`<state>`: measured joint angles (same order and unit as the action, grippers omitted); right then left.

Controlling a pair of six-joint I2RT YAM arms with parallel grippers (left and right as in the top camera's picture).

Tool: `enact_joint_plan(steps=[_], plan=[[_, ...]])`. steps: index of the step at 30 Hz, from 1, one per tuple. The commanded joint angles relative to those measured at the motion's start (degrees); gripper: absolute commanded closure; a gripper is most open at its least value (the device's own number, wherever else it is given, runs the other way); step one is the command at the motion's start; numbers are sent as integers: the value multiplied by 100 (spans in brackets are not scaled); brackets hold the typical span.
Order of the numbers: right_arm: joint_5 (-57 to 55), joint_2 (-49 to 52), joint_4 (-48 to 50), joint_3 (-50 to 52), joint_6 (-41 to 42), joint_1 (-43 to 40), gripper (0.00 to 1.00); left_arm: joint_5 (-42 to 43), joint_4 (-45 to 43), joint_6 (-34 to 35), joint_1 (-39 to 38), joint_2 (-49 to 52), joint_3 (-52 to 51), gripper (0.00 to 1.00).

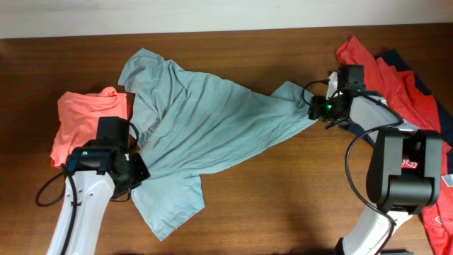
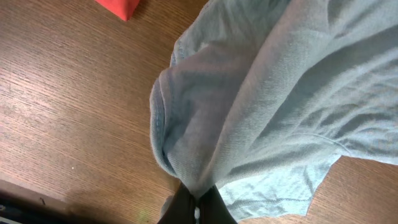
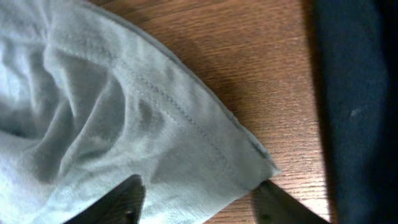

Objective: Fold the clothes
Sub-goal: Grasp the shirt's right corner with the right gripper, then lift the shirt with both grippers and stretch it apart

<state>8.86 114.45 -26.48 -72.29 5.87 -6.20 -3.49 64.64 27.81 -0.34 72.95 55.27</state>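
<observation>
**Overhead: grey-blue shirt pinched at one end, loose at the other**

From above, the grey-blue T-shirt (image 1: 205, 120) lay rumpled across the table (image 1: 283, 198), stretched between the two hands. The left gripper (image 2: 196, 208) was clamped on a bunch of the shirt's cloth, with the fabric fanning away from its fingertips in thick folds. The right gripper (image 3: 199, 193) had its fingers apart, one on each side of a bottom corner of the shirt, and the hem ran off just ahead of them. It gripped nothing that I could see.

What worried me most was that right hand. Only the tip of that corner sat between its fingers, so a close there might catch a thin edge, and that edge could slip free on the first pull. The navy shirt (image 3: 354, 93) lay just beyond one of those fingers, with the red shirt (image 1: 403, 92) close behind the hand. A small drift that way might pick up the wrong garment.

On the left, the grip looked to hold several layers at once, so a pull could drag the shirt along as a wad instead of spreading it flat. The coral-orange shirt (image 1: 78, 120) lay right beside that hand, touching the grey-blue one, and could get towed along with it.
</observation>
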Motion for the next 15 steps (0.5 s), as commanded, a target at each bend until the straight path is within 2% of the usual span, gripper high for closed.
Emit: enact_joint_plan(steps=[1,2,7,11,12,15], plan=[[-79,111,35,-26,35,-31,45,-85,-9,-116,31,-66,-44,100],[-98,111,46,-26,37,-31,46,-85,-9,-116,31,-66,-44,100],[-205,111,105,-26,35,-31,63,-85,-9,-116,31,-66,-44,100],[-205,111,122,-26,35,-31,85,-87,-11,-116,31,-66,-44,100],[-205,109,118,-26,35,-31,96,-87,-11,-116,31,-66,-44,100],[-205,70,-17,-57,35,-31,96,-85,-20,-116,31,-66,-42,100]])
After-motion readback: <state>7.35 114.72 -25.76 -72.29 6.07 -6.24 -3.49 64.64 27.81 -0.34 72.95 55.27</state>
